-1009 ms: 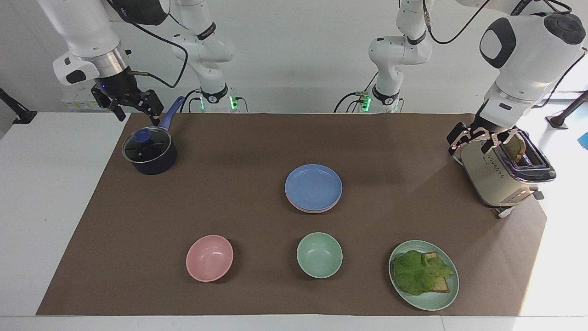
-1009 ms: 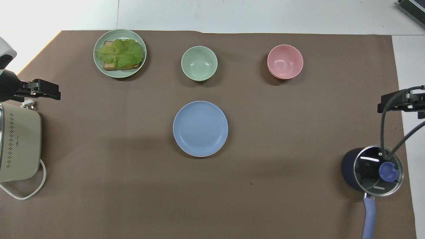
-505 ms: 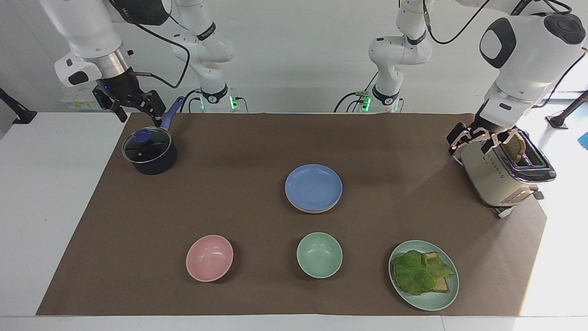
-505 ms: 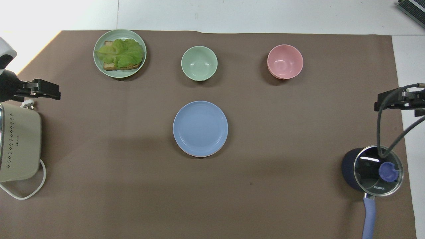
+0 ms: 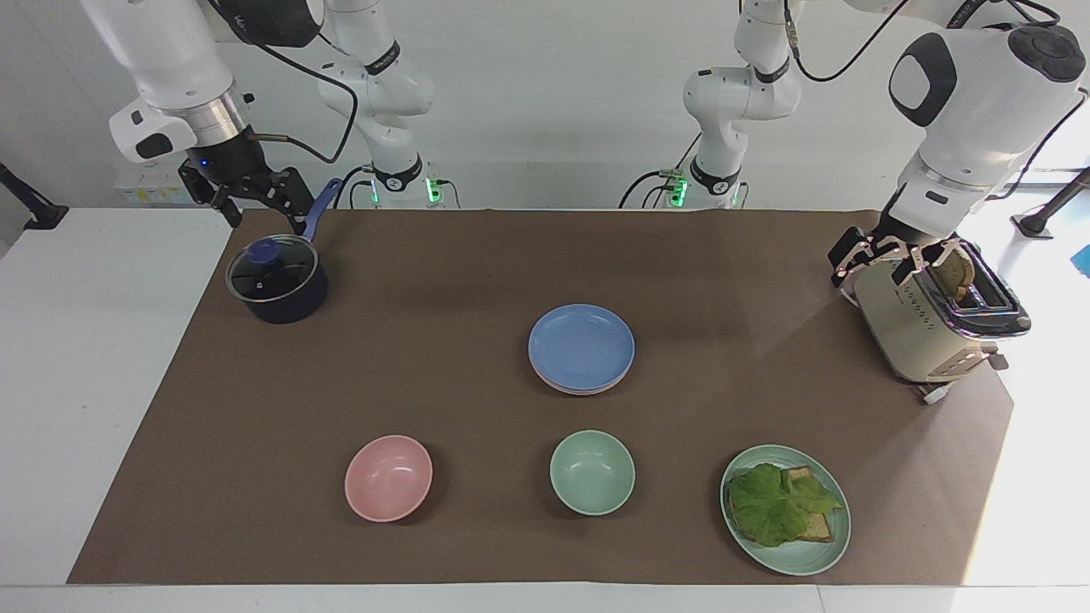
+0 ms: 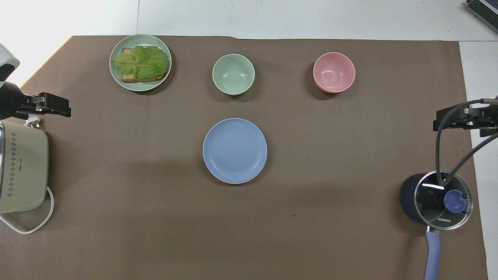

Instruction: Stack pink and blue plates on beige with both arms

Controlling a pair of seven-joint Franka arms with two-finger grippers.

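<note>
The blue plate lies on top of a stack in the middle of the brown mat. A thin rim of the pink plate shows just under it. The beige plate is hidden beneath them. My right gripper hangs open and holds nothing, in the air over the mat's edge by the dark pot. At the other end, my left gripper is open and holds nothing, just above the toaster. Both are well away from the plates.
A pink bowl, a green bowl and a green plate with lettuce and toast line the mat's edge farthest from the robots. The lidded pot's blue handle points toward the robots. Two smaller arms stand at the robots' end.
My right gripper has drifted a little toward the left arm's end of the table. The left arm and the plates have not moved.
</note>
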